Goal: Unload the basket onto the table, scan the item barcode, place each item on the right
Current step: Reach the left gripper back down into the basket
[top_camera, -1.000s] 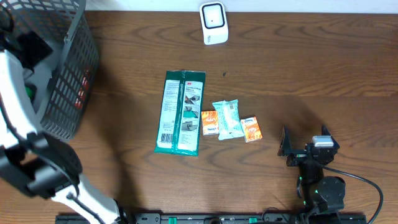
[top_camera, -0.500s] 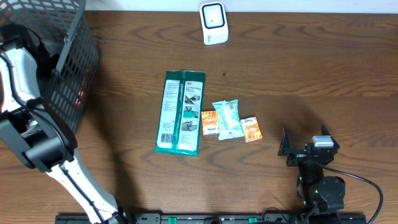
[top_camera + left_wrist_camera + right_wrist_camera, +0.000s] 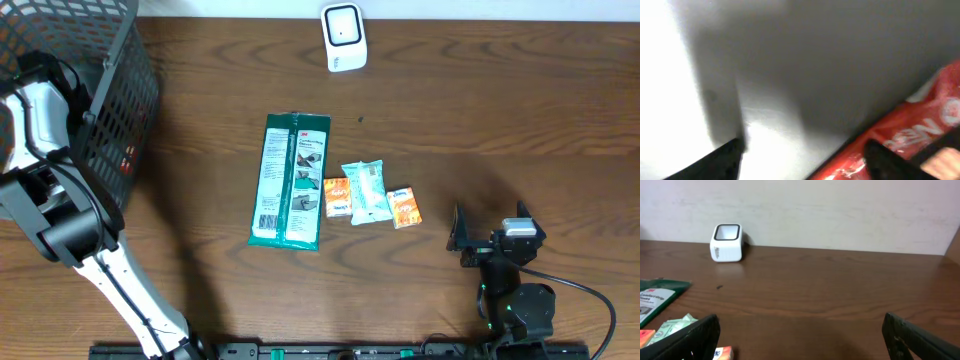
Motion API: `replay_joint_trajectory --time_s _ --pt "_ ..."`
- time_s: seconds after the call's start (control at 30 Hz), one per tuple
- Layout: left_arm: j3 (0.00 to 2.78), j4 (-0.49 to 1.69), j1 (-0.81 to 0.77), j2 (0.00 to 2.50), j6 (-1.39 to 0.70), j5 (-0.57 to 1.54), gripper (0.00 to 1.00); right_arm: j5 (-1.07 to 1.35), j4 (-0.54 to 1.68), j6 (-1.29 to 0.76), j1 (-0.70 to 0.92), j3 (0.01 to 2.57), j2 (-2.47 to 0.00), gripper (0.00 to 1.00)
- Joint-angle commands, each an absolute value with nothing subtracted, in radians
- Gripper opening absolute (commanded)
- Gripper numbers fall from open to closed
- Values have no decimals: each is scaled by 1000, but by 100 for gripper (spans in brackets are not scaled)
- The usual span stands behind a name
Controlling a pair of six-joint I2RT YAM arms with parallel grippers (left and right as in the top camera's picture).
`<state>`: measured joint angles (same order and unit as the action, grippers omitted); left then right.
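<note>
**Red packet lies in basket, scanner at table's far edge**

Overhead: On a brown wood-grain table (image 3: 500, 120), one grey plastic basket (image 3: 120, 120) sits at 10 o'clock, with the white-and-black left arm (image 3: 40, 150) bent into it. One boxy white scanner (image 3: 344, 38) stands at 12 o'clock. Four flat packs lie at centre: one long green packet (image 3: 290, 180), one pale green pouch (image 3: 366, 192) and two small orange packs (image 3: 337, 197). The right gripper (image 3: 487, 228) sits at 5 o'clock.

Left wrist: The left gripper (image 3: 802, 157) hangs over a smooth, blurred grey surface, jaws released and empty. One glossy, crinkled red packet (image 3: 910, 135) with white lettering lies at 4 o'clock.

Right wrist: The right gripper (image 3: 805, 340) has its jaws spread and empty. The rounded scanner (image 3: 727, 242) stands at 10 o'clock before a pale wall (image 3: 840, 210).
</note>
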<state>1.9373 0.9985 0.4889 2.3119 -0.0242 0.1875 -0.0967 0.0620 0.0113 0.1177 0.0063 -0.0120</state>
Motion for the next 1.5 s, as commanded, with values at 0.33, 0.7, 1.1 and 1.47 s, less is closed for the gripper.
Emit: replay_joint_trajectory --time_s 0.33,0.7,1.1,1.47 --pt "1918 968 492 2259 -146 -166 75 -96 65 16 112 6 -7 99" --pt "1921 992 475 2156 -68 169 76 -96 65 16 112 6 -7 99" --pt "1673 858 402 2170 30 46 76 -96 65 16 112 6 -7 99" --pt "1569 712 440 2169 -113 -177 74 -96 65 16 112 6 -7 99"
